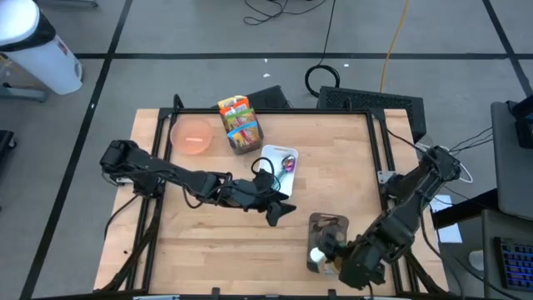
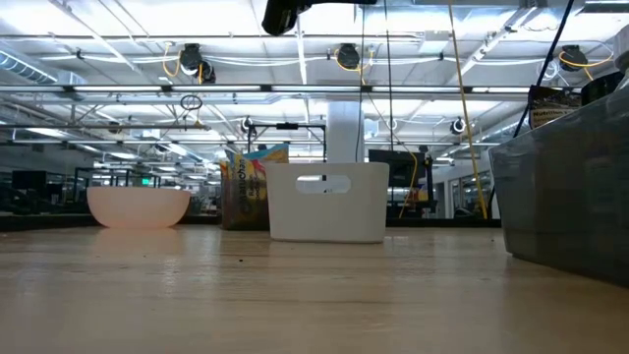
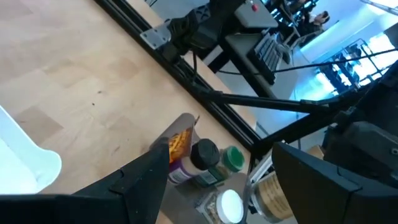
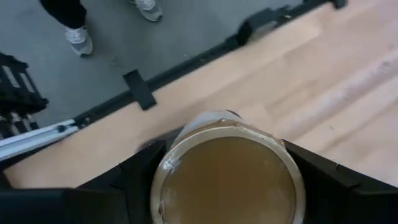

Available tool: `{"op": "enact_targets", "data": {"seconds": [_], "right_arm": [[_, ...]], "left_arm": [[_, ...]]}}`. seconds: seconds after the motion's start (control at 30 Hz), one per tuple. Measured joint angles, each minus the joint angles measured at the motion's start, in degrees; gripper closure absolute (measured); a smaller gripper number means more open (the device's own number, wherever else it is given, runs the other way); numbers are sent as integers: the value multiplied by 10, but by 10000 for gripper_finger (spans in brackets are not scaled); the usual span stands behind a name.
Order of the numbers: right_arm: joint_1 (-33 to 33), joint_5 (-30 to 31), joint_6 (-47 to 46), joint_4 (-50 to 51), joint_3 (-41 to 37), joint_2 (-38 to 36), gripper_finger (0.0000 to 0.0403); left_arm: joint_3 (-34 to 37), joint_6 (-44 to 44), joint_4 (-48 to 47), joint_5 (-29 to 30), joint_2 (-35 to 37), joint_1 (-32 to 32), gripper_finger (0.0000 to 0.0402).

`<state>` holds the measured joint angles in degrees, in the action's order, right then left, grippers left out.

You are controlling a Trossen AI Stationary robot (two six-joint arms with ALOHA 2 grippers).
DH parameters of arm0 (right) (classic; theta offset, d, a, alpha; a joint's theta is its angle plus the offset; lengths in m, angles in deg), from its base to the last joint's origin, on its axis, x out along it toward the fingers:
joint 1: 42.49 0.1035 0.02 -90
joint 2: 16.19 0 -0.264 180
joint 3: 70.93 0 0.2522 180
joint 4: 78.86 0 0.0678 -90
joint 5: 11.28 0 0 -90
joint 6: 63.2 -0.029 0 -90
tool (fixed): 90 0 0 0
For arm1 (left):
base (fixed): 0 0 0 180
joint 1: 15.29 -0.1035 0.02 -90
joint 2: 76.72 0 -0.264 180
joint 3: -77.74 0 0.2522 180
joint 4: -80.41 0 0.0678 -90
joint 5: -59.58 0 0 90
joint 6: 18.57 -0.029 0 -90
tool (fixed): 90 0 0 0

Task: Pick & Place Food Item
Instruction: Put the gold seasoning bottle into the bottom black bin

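The right gripper has its two dark fingers set wide on either side of a round clear jar with a tan, brownish top, and the right wrist view shows the jar filling the gap between them, so I read this as a grasp on the jar, though contact at the pads themselves is hidden. In the high view this gripper sits over the dark clear-walled bin at the near right of the table, with other small containers packed below it, among them a white-lidded pot.

Risk one: the jar is wide and smooth; a hold that is only partly seated could let it slide or tilt in the air, dropping it back into the bin or onto the light wooden tabletop.

Risk two: neighbouring containers stand below the raised jar, so a lowered finger could knock one or tip it.

Farther from the bin, toward the table's middle, the left gripper hovers with jaws apart, holding nothing, near the white rectangular basket. If the jar is bound there, the two arms could crowd each other. Beyond the basket lie a colourful snack bag and a pale pink bowl, well clear of the bin.
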<state>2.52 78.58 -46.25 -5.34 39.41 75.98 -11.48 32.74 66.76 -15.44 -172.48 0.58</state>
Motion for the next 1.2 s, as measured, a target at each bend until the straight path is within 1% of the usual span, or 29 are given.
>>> {"op": "enact_targets", "data": {"seconds": [0.17, 0.4, 0.53, 0.77, 1.0, 1.2], "right_arm": [[13, -14, -2, -7, -2, 20, 138], [25, -15, 3, 10, -3, 50, 138], [24, 3, 5, 16, -3, 53, 138], [19, 3, 8, 28, -4, 53, 138], [19, 1, 14, 19, -57, 53, 138], [19, 1, 13, -10, -87, 53, 138]], "left_arm": [[0, -2, 0, -1, 0, 0, 110], [0, 6, 1, 0, 0, 8, 110], [0, 21, 2, 4, 0, 18, 110], [0, 33, 14, 21, 0, 42, 110], [0, 32, 62, 27, 0, 61, 110], [0, 30, 65, 34, 0, 68, 110]]}}
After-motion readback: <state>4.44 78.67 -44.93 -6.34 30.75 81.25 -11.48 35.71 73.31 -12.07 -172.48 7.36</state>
